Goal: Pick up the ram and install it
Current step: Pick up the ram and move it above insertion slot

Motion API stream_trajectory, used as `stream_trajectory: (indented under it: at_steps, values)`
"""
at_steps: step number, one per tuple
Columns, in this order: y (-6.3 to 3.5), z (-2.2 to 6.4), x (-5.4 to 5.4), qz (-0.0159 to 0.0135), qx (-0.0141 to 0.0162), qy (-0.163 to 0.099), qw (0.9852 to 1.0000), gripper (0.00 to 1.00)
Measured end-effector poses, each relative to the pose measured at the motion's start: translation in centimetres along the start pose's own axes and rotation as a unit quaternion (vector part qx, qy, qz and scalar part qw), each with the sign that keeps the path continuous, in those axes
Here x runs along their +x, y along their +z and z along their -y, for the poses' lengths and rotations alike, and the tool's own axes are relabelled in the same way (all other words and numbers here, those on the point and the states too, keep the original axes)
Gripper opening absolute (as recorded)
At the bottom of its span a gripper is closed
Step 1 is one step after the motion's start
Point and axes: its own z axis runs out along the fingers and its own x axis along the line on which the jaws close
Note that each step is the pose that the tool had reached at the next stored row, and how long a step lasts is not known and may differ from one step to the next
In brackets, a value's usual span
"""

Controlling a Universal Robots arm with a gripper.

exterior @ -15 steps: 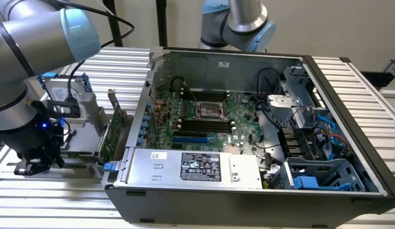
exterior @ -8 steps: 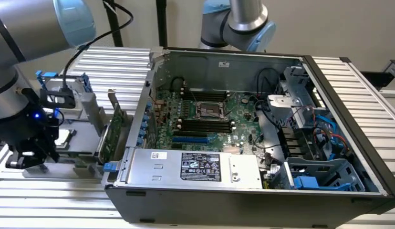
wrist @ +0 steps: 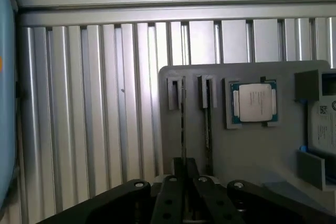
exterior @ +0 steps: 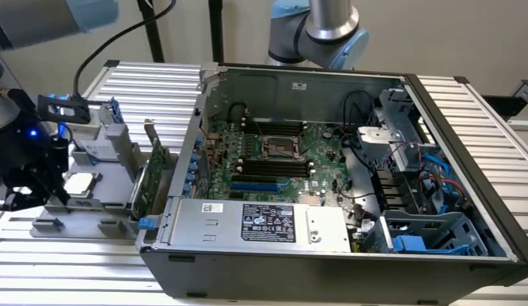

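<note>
The ram (wrist: 182,124) is a thin green stick held on edge above its slot in the grey parts tray (wrist: 252,150). A second like stick (wrist: 207,124) stands in the slot beside it. My gripper (wrist: 184,169) sits over the near end of the first stick, its black fingers (wrist: 177,167) pressed to both of its faces, and the stick is clear of its holder. In the exterior view my gripper (exterior: 30,191) hangs low over the tray (exterior: 85,213) at the exterior view's left, beside the open computer case (exterior: 332,268).
A silver CPU (wrist: 253,103) lies in a tray pocket close by. A tall green expansion card (exterior: 155,175) stands between the tray and the case. The motherboard's black memory slots (exterior: 268,167) lie inside the case. A second arm's base (exterior: 328,29) stands behind it.
</note>
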Motion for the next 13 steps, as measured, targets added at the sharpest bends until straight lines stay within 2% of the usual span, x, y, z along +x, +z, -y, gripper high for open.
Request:
stream_trajectory:
  at_steps: [7,13]
  values:
    - [-2.35,0.15,-0.1,0.0003,0.0004,0.000,1.0000,0.00]
    - [-4.60,0.93,-0.3,0.0008,0.0003,0.000,1.0000,0.00]
